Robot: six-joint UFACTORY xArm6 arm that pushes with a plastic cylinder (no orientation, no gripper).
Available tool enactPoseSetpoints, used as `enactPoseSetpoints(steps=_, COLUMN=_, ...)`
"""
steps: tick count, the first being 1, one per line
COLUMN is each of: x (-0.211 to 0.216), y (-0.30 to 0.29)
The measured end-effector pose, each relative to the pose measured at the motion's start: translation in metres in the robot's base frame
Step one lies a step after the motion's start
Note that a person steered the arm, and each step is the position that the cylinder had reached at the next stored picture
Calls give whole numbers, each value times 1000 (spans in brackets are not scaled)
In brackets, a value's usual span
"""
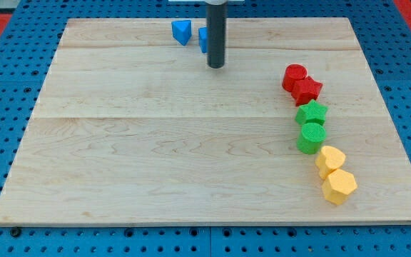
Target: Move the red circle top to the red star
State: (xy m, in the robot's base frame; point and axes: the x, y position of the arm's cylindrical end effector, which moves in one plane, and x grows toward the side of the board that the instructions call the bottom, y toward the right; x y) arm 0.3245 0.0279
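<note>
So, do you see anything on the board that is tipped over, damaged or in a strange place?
Nothing stands out. The red circle touches the red star; green and yellow blocks run below them in a neat line. My tip stands apart, partly hiding a blue block.

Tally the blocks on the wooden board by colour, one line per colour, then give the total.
Red: 2, red circle block and red star block
Green: 2, green star block and green round block
Yellow: 2, upper yellow block and lower yellow block
Blue: 2, blue block and second blue block partly behind the rod
Total: 8
</note>
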Motion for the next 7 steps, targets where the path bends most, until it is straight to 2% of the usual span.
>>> enactPoseSetpoints(steps=1, x=51, y=4)
enactPoseSetpoints(steps=2, x=62, y=40)
enactPoseSetpoints(steps=4, x=51, y=93)
enactPoseSetpoints(steps=7, x=31, y=103)
